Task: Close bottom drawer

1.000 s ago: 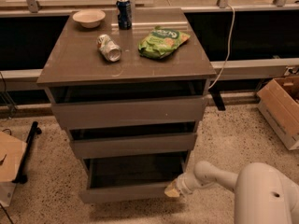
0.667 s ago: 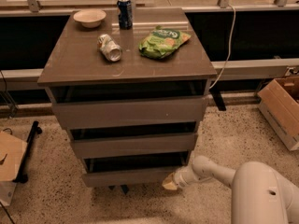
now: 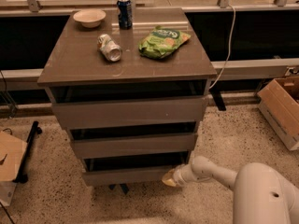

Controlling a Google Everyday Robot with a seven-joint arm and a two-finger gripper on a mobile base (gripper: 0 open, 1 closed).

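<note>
Pushed in since a second ago, the bottom drawer [image 3: 131, 175] now has its front nearly in line under the middle drawer [image 3: 133, 145], with only a dark slit above it. At its right front corner the gripper [image 3: 169, 179] rests its yellowish tip against the drawer face, holding nothing; whether it is open or closed cannot be told. On the desk top [image 3: 84, 62], a bowl [image 3: 89, 17] sits near the back left corner, a blue can [image 3: 124, 6] at the back edge.
</note>
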